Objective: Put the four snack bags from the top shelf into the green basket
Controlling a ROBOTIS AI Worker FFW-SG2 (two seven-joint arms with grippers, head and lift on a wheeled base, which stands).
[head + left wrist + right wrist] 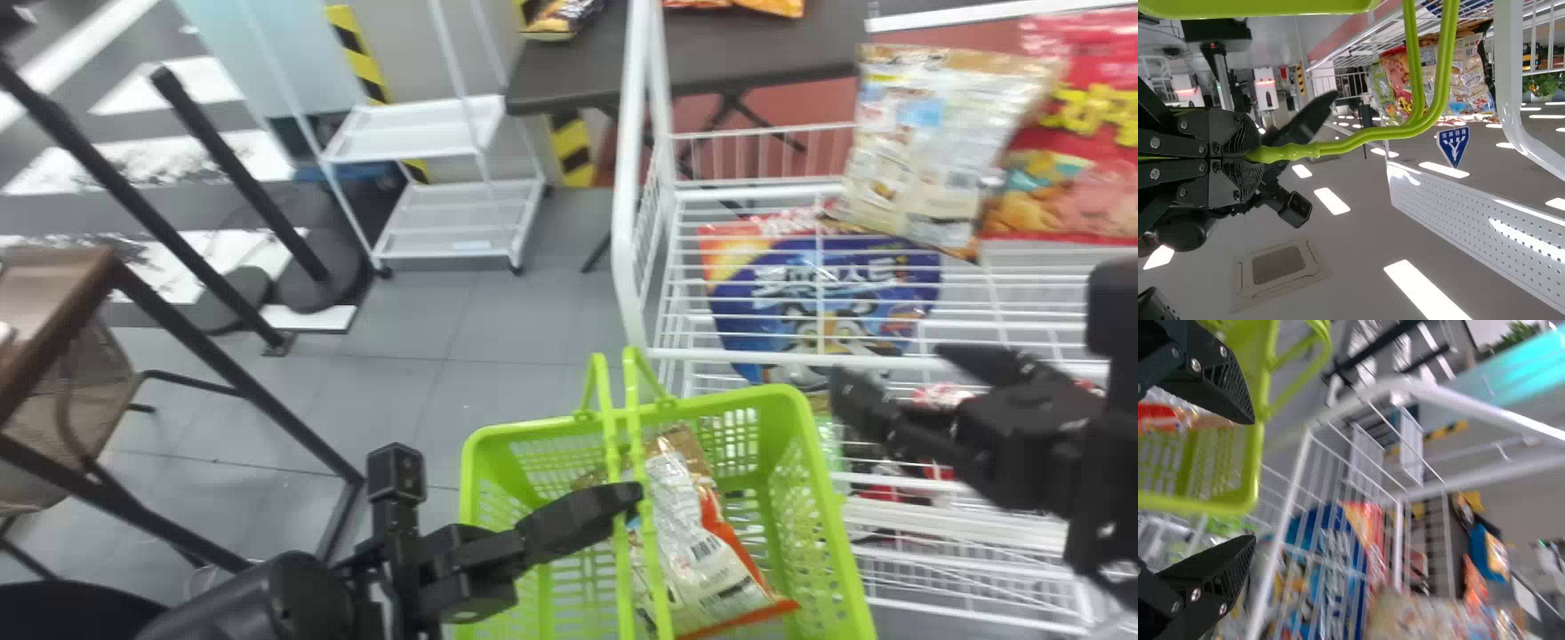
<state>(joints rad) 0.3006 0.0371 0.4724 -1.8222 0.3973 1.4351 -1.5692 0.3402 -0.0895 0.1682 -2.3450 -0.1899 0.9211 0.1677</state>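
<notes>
Left pincer [626, 498] is clamped on the handles [642, 444] of the green basket [805, 498], its fingers together around them, above the basket's opening. Inside, beneath those handles, a white snack bag with orange edging [702, 560] lies at a slant, with a gold-brown part showing at its upper end; whether that belongs to a second bag I cannot tell. Farther back, a dark worktop [747, 53] carries more packets. Next comes a blue snack bag [818, 293], seen through the wires below the top shelf [756, 191]. Right pincer [889, 366] has its fingers spread apart, near the shelf's front rail and beside the basket. On the top shelf are a silver-and-gold bag [933, 142] and, at the far right, a red bag [1080, 147], partly overlapped by the silver-and-gold one.
</notes>
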